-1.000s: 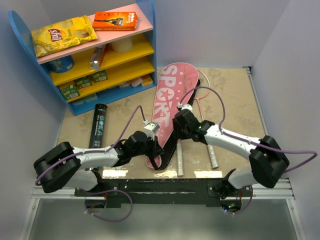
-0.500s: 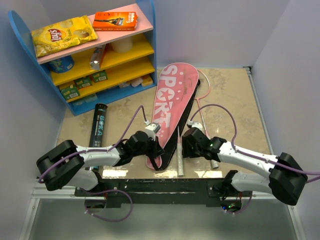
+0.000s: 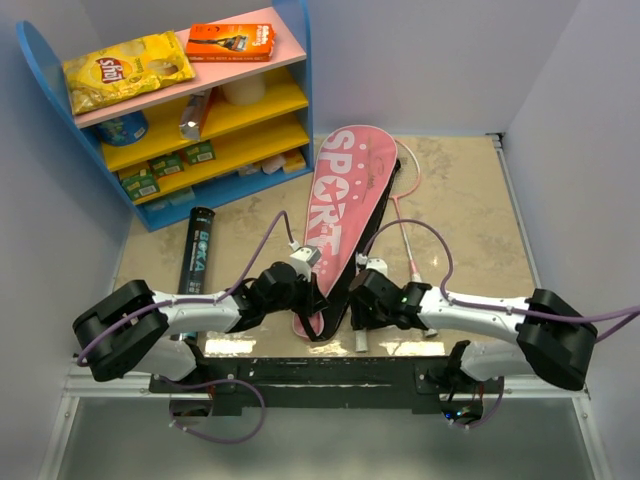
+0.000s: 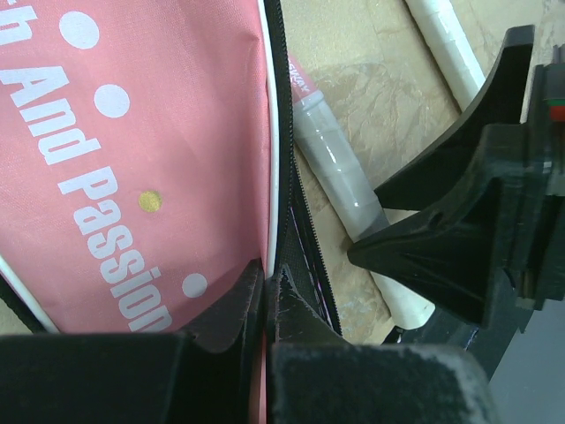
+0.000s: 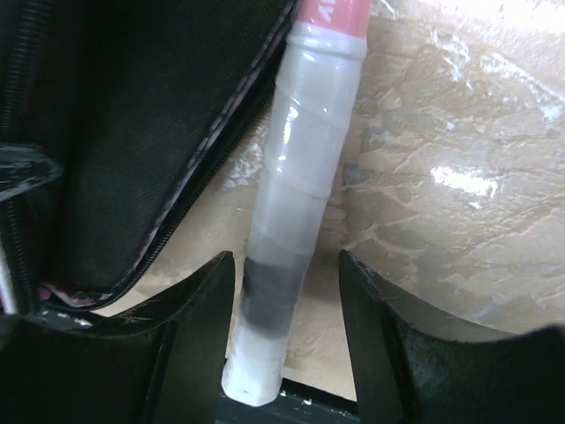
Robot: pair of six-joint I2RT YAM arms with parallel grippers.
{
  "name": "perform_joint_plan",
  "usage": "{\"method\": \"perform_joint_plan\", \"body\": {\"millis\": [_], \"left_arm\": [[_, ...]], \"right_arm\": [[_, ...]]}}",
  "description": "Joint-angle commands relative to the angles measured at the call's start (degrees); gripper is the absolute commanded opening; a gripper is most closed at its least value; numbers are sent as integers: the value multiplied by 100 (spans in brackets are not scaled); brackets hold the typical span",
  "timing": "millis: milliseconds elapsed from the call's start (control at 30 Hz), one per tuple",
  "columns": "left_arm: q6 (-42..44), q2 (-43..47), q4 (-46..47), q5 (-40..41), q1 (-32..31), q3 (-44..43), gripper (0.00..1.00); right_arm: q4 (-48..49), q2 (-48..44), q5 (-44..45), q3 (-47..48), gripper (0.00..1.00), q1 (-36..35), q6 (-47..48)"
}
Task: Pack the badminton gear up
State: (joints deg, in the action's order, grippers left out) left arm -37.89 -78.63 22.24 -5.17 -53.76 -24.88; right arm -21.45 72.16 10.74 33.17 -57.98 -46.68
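The pink "SPORT" racket cover (image 3: 343, 195) lies lengthwise mid-table, its black-edged near end opened. My left gripper (image 3: 311, 298) (image 4: 265, 300) is shut on that cover's piped edge (image 4: 275, 212). Beside the cover lies a racket with a white-wrapped handle (image 3: 360, 328) (image 5: 296, 203) (image 4: 340, 177). My right gripper (image 3: 361, 303) (image 5: 287, 305) is open and straddles this handle near its butt end, the left finger (image 5: 199, 309) close to it, the right finger apart. A second racket (image 3: 408, 235) lies further right, its handle partly under my right arm. The long black tube (image 3: 197, 250) lies at the left.
A blue shelf unit (image 3: 180, 110) stands at the back left with a yellow chip bag (image 3: 125, 70) and an orange box (image 3: 230, 42) on top. Walls close in left, right and behind. The metal rail (image 3: 330, 375) runs just below the handle's end.
My right arm has swung back from the cover's middle towards the near edge and now has its open jaws around the racket handle. The left gripper has stayed shut on the cover.
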Motion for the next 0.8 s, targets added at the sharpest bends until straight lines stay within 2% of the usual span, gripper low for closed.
{"method": "perform_joint_plan", "body": {"millis": [0, 100, 133, 200, 533, 767], "left_arm": [[80, 58, 404, -107, -30, -113, 0], [80, 85, 421, -133, -21, -69, 0], [63, 93, 430, -142, -21, -34, 0], [71, 102, 457, -134, -21, 1, 0], [19, 24, 650, -327, -152, 273, 0], [-219, -126, 1124, -546, -381, 449, 0]], "right_arm": [[247, 350, 147, 58, 52, -65, -263], [282, 587, 253, 76, 34, -83, -368], [282, 632, 314, 93, 13, -91, -412], [308, 746, 367, 163, 1, -91, -439], [133, 1019, 710, 1042, 0, -82, -351], [510, 1459, 526, 1648, 0, -91, -360]]}}
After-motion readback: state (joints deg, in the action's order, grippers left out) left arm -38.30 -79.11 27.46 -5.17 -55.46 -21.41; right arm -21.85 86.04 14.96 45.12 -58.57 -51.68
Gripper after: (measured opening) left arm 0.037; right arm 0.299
